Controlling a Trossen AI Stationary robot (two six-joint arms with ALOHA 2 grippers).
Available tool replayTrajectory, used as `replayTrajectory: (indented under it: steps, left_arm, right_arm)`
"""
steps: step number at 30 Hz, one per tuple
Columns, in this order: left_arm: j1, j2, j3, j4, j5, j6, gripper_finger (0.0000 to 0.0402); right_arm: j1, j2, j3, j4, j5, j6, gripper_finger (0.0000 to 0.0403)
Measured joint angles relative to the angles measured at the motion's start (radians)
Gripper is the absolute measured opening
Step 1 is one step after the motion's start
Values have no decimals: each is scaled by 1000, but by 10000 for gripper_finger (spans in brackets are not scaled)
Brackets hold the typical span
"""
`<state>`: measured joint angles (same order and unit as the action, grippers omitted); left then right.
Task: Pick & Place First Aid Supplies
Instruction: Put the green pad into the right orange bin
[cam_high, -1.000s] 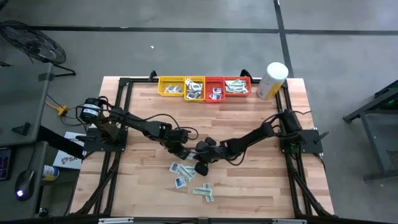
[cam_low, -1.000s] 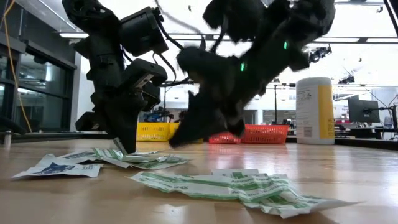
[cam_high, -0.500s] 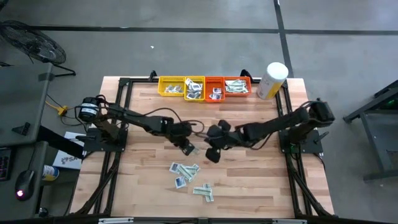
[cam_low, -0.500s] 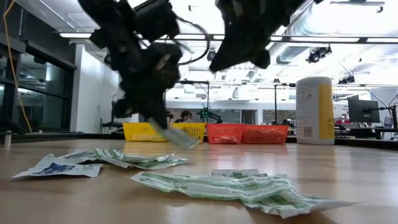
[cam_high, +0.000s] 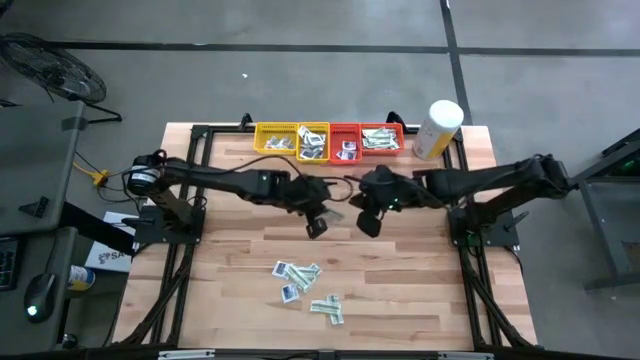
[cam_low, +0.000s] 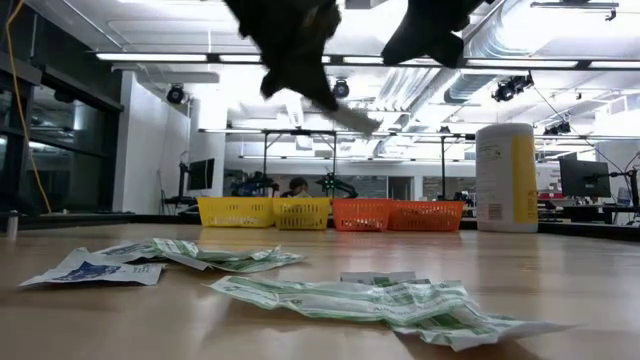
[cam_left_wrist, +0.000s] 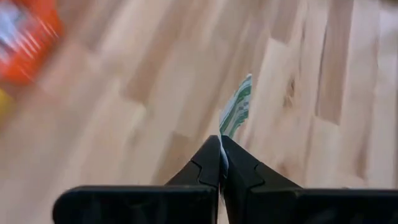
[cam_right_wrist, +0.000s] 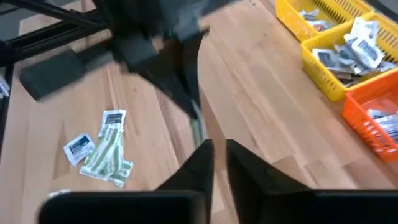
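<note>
Above the table's middle, between the trays (cam_high: 330, 140) and the loose packets (cam_high: 298, 272), both arms meet in the air. The left gripper (cam_high: 317, 226) is clenched on one narrow white-and-green strip (cam_left_wrist: 236, 112), which sticks out past its fingertips; the left wrist view shows this plainly. The right gripper (cam_high: 368, 222) hangs just beside it, on the side toward the canister (cam_high: 438, 128). Its jaws stand a narrow gap apart in its own wrist view, with nothing visibly between them.

Judging from this, the step in hand is carrying a picked strip from the pile toward the trays, or perhaps passing it to the right arm; which cannot be told. The trays, two yellow and two red in a row at the far edge, already hold packets. If it is a handover, the next move calls for closing the right gripper on the strip before the left one lets go. Several more strips and blue-centred squares lie on the wood on the near side of the grippers, away from the trays, not yet sorted.
</note>
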<state>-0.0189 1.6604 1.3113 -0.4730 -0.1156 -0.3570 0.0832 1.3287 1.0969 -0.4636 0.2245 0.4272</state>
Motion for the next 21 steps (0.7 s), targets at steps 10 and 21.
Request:
replayTrajectory:
  steps: [10,21]
  left_arm:
    - [0,-1,194,-54,-143,155,0]
    - [0,-1,227,-47,-168,181,0]
  right_arm:
    - [-52,-15,1,17,-31,-73,194]
    - [-131,-14,2,-14,-82,-136,216]
